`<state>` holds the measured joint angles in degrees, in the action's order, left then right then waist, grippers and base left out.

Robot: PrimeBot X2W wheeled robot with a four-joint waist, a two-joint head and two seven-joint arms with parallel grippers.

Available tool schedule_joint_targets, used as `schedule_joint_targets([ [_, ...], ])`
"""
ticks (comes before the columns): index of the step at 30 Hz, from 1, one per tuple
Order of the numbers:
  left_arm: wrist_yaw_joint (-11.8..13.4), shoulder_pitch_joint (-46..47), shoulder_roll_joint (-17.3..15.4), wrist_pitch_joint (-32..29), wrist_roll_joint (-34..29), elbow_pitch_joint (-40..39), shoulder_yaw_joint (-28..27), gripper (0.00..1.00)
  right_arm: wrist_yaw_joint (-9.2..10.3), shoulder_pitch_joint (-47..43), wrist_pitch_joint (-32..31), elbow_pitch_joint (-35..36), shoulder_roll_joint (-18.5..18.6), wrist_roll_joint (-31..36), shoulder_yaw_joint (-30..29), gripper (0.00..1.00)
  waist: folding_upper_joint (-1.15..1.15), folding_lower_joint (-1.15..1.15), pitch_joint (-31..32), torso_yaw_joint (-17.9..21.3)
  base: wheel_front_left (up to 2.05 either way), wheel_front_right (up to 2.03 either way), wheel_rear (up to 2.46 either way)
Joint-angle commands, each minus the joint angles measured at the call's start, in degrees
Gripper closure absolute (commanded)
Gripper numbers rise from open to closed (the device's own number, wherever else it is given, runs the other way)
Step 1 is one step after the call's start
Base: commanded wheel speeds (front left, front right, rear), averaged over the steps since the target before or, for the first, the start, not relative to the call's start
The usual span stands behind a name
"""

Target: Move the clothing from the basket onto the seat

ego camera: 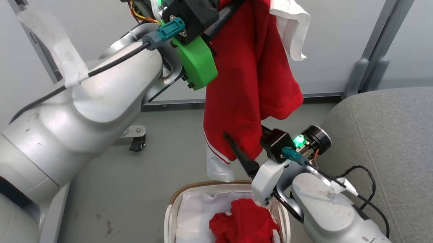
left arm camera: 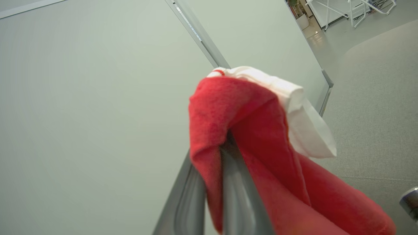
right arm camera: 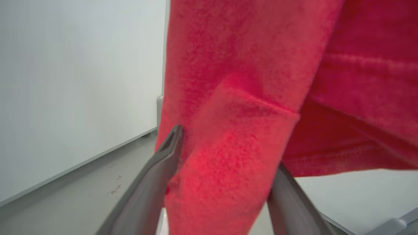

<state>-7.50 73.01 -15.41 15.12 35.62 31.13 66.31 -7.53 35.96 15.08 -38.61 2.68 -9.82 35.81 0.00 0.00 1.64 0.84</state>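
Note:
A red garment point(ego camera: 252, 75) with white trim hangs in the air from my left gripper point(ego camera: 234, 4), which is shut on its top fold point(left arm camera: 261, 130). My right gripper point(ego camera: 237, 145) stands open lower down, one finger on each side of a hanging fold of the same garment point(right arm camera: 245, 81); in the right wrist view the right gripper point(right arm camera: 228, 148) has cloth between its jaws. A second red garment point(ego camera: 244, 226) lies crumpled in the basket point(ego camera: 175, 201), on the white liner point(ego camera: 196, 216). The grey seat point(ego camera: 396, 145) is at the right.
Pale wall panels with a grey metal post point(ego camera: 375, 63) stand behind. A small caster wheel point(ego camera: 137, 141) rests on the grey floor to the left of the basket. My right arm's black cable point(ego camera: 365, 181) loops over the seat's edge.

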Motion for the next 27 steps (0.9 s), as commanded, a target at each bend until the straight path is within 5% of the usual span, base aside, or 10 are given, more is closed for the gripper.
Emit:
schedule_joint_targets([
  [1,0.0,-1.1,0.2,0.0,0.3,-0.3,-0.3,1.0,0.08,1.3,0.1,-0.7,0.4,-0.8,0.3,0.93,0.0,0.0,0.1,-0.1,0.0,0.0,0.0],
  [2,0.0,-1.4,0.1,0.0,0.5,-0.3,-0.5,1.0,0.08,1.6,0.1,-1.2,0.4,-1.2,0.6,1.0,0.0,0.0,0.2,-0.1,0.0,0.0,0.0],
  [18,0.0,-5.8,-0.7,0.0,0.2,-0.1,-3.5,1.0,0.08,0.4,0.1,-0.6,0.3,-3.1,-0.4,1.0,0.0,0.0,0.3,0.4,0.0,0.0,0.0],
  [19,0.0,-6.1,-0.6,0.0,0.4,-0.1,-3.8,0.89,0.08,0.3,0.1,-0.5,0.3,-3.0,-0.6,1.0,0.0,0.0,0.3,0.4,0.0,0.0,0.0],
  [20,0.0,-6.5,-0.5,0.0,0.7,0.1,-4.1,0.62,0.08,0.2,0.1,-0.4,0.3,-3.0,-0.7,1.0,0.0,0.0,0.4,0.5,0.0,0.0,0.0],
  [21,0.0,-7.4,-0.4,0.0,1.2,0.4,-4.2,0.18,0.08,-0.1,0.1,-0.3,0.3,-3.0,-0.9,1.0,0.0,0.0,0.4,0.5,0.0,0.0,0.0],
  [22,0.0,-8.0,-0.4,0.0,1.6,0.7,-4.0,0.0,0.08,-0.2,0.1,-0.3,0.3,-3.0,-1.1,1.0,0.0,0.0,0.4,0.6,0.0,0.0,0.0],
  [27,0.0,-12.1,0.1,0.0,6.8,3.2,-4.2,0.0,0.08,-0.5,0.1,0.1,0.3,-2.5,-3.0,1.0,0.0,0.0,0.5,0.6,0.0,0.0,0.0],
])
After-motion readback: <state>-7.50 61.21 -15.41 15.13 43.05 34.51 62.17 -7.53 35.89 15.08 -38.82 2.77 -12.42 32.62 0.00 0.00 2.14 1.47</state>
